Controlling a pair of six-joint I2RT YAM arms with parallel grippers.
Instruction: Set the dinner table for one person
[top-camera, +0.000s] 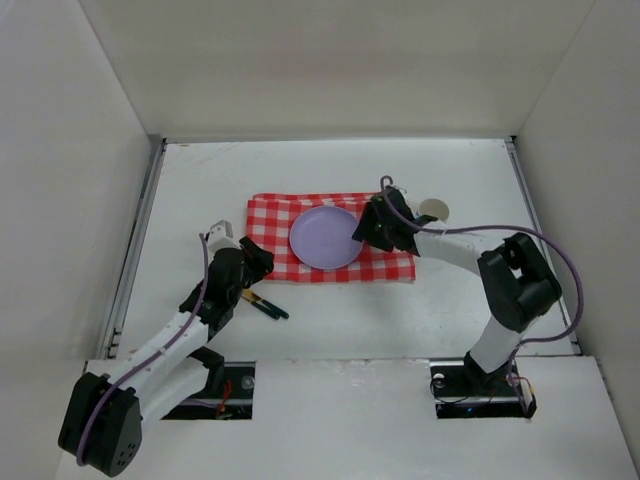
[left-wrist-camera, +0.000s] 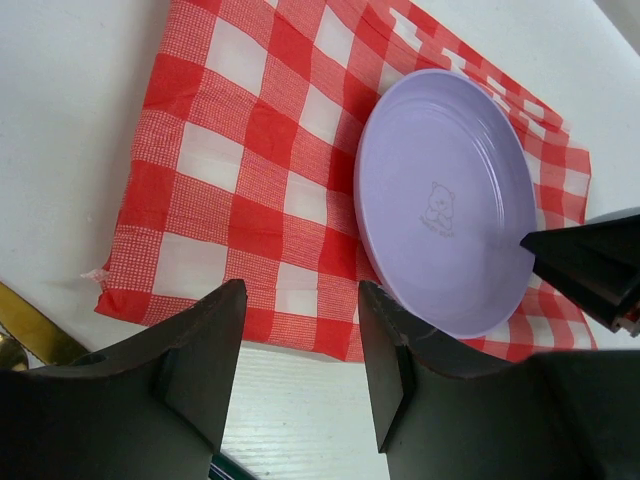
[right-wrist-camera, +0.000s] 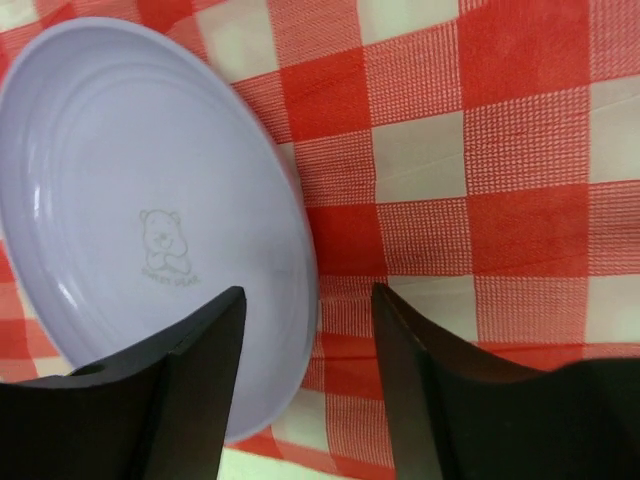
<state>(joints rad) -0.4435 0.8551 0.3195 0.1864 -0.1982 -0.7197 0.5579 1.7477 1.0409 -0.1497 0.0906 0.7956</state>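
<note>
- lavender plate (right-wrist-camera: 120, 150): small bear outline (right-wrist-camera: 163, 240) stamped at its centre, a line of tiny lettering beneath, too small to read.
- dinner table (top-camera: 400, 310): broad, flat, matte white, thin grey rails down both sides, under both arms inside a white-walled booth.
- red-and-white checkered cloth (top-camera: 270, 225), woven, near the table's middle, with the round, glossy plate flat on it.
- left gripper (left-wrist-camera: 300, 295): dark fingers apart, nothing between them, by the cloth's near left corner.
- right gripper (right-wrist-camera: 308, 295): fingers apart, astride the plate's rim; contact impossible to tell.
- dark green-handled utensil (top-camera: 268, 306) on bare table beside the left arm.
</note>
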